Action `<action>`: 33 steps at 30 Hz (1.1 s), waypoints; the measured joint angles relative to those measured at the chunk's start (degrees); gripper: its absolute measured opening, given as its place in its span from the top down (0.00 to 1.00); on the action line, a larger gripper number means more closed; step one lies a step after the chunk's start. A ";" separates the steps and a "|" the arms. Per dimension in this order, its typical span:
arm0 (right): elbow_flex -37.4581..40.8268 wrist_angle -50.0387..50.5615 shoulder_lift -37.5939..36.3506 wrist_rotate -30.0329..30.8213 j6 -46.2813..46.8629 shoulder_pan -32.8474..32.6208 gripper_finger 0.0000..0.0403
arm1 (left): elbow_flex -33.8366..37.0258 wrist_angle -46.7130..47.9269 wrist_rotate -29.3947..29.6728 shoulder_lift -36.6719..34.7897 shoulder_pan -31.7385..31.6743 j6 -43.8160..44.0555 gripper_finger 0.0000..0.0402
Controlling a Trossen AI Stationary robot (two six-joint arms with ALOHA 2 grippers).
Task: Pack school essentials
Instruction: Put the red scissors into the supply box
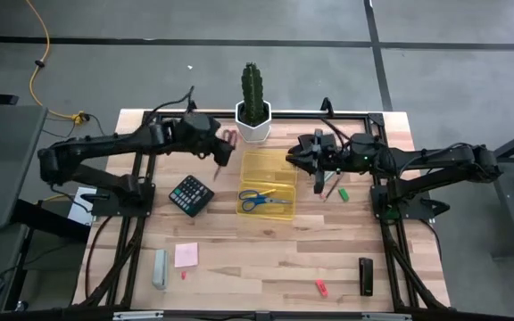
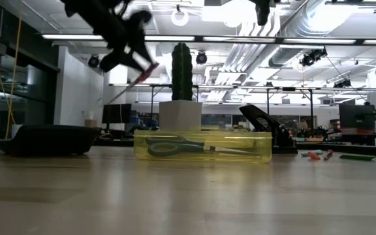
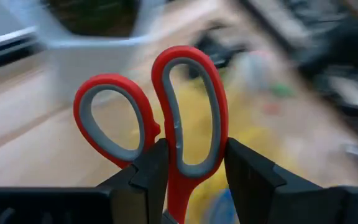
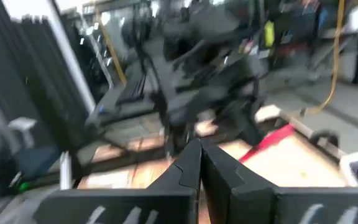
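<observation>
While the left pincer [image 3: 194, 177] clamps one red-handled scissors [image 3: 166, 118], one blue-handled scissors [image 1: 264, 199] lies in the yellow tray [image 1: 255, 162]; right pincer [image 4: 197, 163] closed, empty.

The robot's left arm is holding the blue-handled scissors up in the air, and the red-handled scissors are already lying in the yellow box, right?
Not quite, the colours are swapped. The left end effector grips the red-handled scissors, as the left wrist view shows, held up near the green cactus in a white pot. The blue-handled scissors are the pair lying in the clear yellow plastic box, seen in the high view.
</observation>
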State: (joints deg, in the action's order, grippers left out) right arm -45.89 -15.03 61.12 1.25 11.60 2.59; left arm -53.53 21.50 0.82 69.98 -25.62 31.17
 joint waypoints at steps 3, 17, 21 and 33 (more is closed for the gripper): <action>0.00 -5.52 0.00 1.81 -1.47 0.47 1.00 | -2.20 -1.66 -1.56 0.41 5.16 -0.56 0.67; -0.02 -18.67 -3.98 1.98 -4.07 3.04 1.00 | -28.94 7.41 4.12 26.85 19.02 -18.54 0.67; -0.02 -18.23 -4.59 1.96 -4.13 3.04 1.00 | -33.95 9.79 2.73 33.92 20.41 -24.54 0.67; -0.02 -16.40 -4.57 1.98 -4.13 3.04 1.00 | -35.72 13.07 4.71 43.11 23.12 -43.74 0.67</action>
State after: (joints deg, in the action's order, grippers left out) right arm -45.91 -31.43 56.55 3.22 7.46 5.63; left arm -89.25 34.57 5.54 113.09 -2.51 -12.57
